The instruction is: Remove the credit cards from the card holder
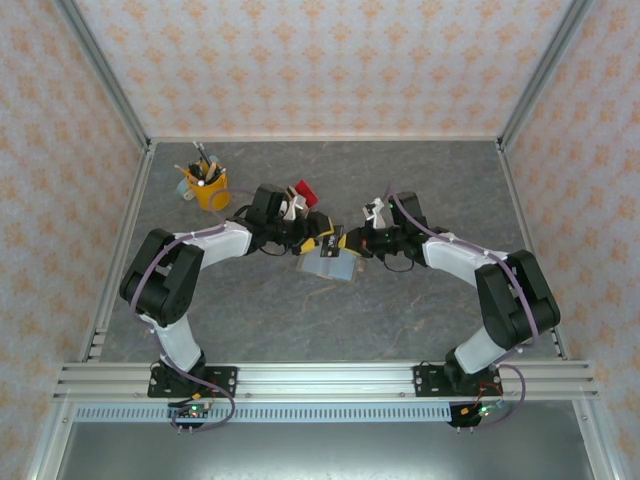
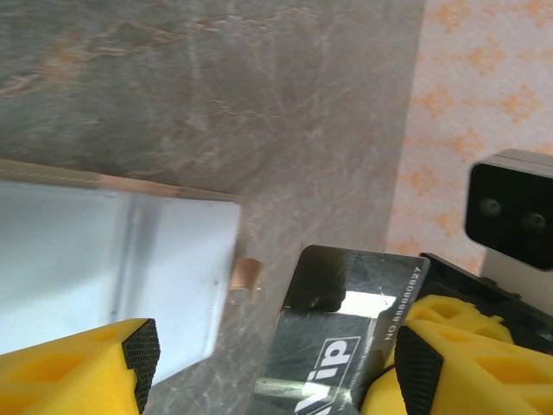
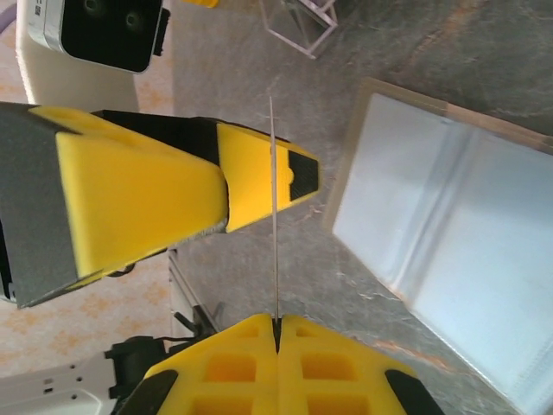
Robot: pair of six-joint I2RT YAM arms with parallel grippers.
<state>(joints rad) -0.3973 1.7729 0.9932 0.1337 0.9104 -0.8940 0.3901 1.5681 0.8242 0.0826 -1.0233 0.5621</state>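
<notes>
On the grey table (image 1: 300,330), the card holder (image 1: 328,268) lies open and flat at its centre, its pockets looking empty. The left gripper (image 2: 276,372) gapes wide, holding nothing. The right gripper (image 3: 276,333) pinches one dark credit card (image 2: 341,337) aloft, not yet set down. The left wrist view shows the card's printed face, the right wrist view its thin edge.

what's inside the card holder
Open card holder shows bare grey-blue pockets; anything tucked deep is covered. A dark VIP card sits outside, in the right gripper.

Glossy dark plastic credit card (image 2: 341,320), smooth grey-blue card holder (image 3: 449,233) lining, matt stone-look table (image 2: 216,104)
</notes>
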